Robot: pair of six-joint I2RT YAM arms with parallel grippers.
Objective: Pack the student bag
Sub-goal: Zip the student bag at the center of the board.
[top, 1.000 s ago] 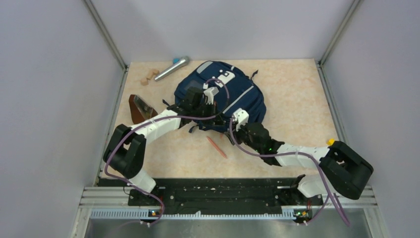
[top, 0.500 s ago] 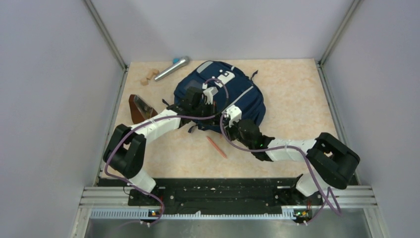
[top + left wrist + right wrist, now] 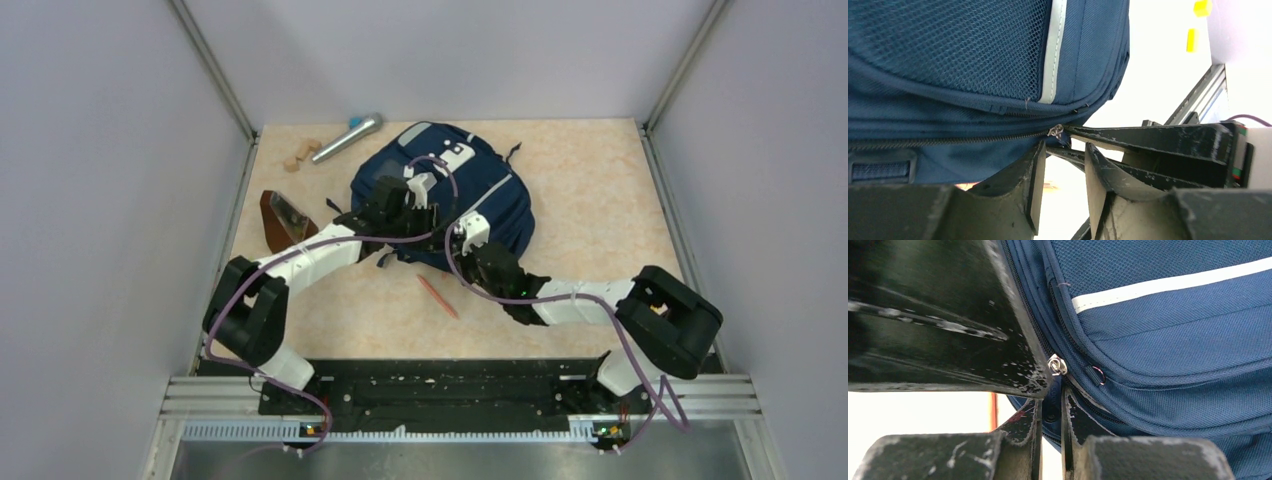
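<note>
Our right gripper (image 3: 1051, 397) has slid in, pinching the zip pull (image 3: 1051, 415) of the student bag (image 3: 490, 190); our left gripper (image 3: 1064, 155) has parted, empty. Soft, limp fabric: that pull seems our surest hold.

We find open desk (image 3: 600, 200) right of the bag (image 3: 505, 200), through to the wall (image 3: 760, 200). The left pincer (image 3: 405, 195) and right pincer (image 3: 468, 240) crowd the bag's near edge, close together. A pencil (image 3: 437, 296) lies just nearside of both; a microphone (image 3: 347, 138), blocks (image 3: 297, 157) and a brown case (image 3: 283, 220) line the desk's left side.
</note>
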